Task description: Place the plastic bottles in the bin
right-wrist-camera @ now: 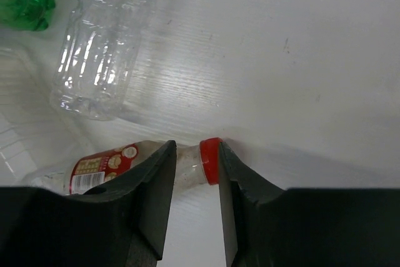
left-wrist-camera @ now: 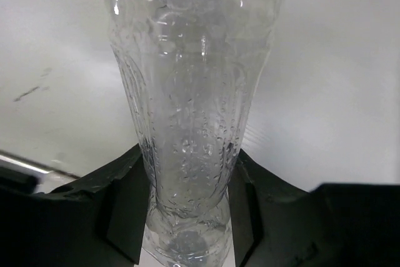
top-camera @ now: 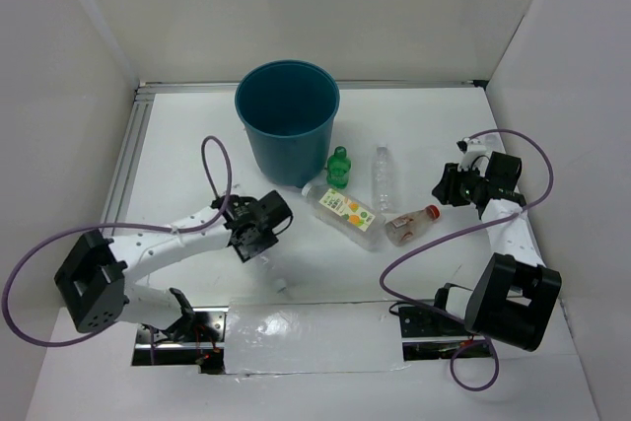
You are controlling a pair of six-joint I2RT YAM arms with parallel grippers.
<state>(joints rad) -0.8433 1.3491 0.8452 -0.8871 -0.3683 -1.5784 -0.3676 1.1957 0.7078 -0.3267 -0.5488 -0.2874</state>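
Observation:
My left gripper (top-camera: 258, 232) (left-wrist-camera: 187, 214) is shut on a clear water bottle (left-wrist-camera: 187, 92), whose capped end (top-camera: 279, 283) points toward the near edge. The dark teal bin (top-camera: 286, 150) stands at the back, left of centre. Just right of it are a small green bottle (top-camera: 338, 167) (right-wrist-camera: 22, 4), a second clear bottle (top-camera: 383, 176) (right-wrist-camera: 100, 48) and a bigger bottle with a white-orange-green label (top-camera: 343, 209). The red-capped bottle (top-camera: 412, 224) (right-wrist-camera: 94, 167) lies on its side. My right gripper (top-camera: 446, 189) (right-wrist-camera: 194, 173) hangs open above its neck, jaws still clear of the cap.
An aluminium rail (top-camera: 133, 145) runs along the table's left edge. White walls close in the back and both sides. A white taped strip (top-camera: 306, 337) lies at the near edge between the arm bases. Purple cables loop from both arms.

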